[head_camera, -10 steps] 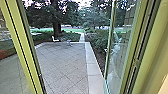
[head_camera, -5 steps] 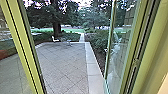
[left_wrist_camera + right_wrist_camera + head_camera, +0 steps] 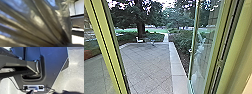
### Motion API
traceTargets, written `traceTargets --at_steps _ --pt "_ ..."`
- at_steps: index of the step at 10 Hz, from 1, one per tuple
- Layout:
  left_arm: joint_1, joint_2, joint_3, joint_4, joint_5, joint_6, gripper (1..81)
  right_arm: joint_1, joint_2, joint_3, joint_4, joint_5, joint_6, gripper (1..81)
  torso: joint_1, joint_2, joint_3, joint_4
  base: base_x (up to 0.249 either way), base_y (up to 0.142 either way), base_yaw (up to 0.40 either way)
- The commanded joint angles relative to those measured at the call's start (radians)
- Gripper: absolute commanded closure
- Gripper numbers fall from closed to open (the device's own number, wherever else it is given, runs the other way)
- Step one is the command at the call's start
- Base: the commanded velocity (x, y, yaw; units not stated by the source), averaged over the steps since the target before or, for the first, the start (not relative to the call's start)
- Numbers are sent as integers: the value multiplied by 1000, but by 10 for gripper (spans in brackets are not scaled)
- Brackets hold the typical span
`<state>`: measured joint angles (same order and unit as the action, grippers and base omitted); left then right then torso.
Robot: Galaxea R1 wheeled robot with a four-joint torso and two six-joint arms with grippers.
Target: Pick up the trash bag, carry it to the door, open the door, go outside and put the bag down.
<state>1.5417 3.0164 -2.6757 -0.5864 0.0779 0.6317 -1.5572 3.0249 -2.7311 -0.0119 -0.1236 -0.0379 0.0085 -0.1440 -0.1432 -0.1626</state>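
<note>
Head view: almost nothing has changed in the last sec.; the doorway sits nearly where it did, so prob. little or no driving. The glass door [image 3: 204, 50] stands open on the right, w/ its handle [image 3: 190, 50] on the near-upright edge, so the opening step looks done. Getting outside and setting the bag down remain.

Left wrist view: the trash bag [image 3: 36, 21] is up close, shiny, w/ folds pulled tight to one spot at the left claw [image 3: 61, 44], which looks closed on it. Right claw: can't tell its state. Pale floor [image 3: 73, 78] lies below, in the right wrist view.

In the way: the left door post [image 3: 111, 45] and right door post [image 3: 216, 42] flank the opening; a loose bag could snag on either, or on the handle.

Outside: a paved yard [image 3: 149, 65], w/ a white chair [image 3: 139, 40] near its far edge, left of centre, bushes [image 3: 180, 41] past its right edge, and a big tree [image 3: 141, 27] beyond.
</note>
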Motion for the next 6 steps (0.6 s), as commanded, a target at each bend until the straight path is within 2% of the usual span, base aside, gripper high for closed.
traceTargets --at_steps 1,6 --pt "-54 -2 7 5 80 11 811 58 4 1 -2 -62 -5 10 0 0 0 0 79 0 0" --pt "-56 -3 7 5 80 11 811 59 5 1 -2 -62 -5 10 0 0 0 0 110 0 0"
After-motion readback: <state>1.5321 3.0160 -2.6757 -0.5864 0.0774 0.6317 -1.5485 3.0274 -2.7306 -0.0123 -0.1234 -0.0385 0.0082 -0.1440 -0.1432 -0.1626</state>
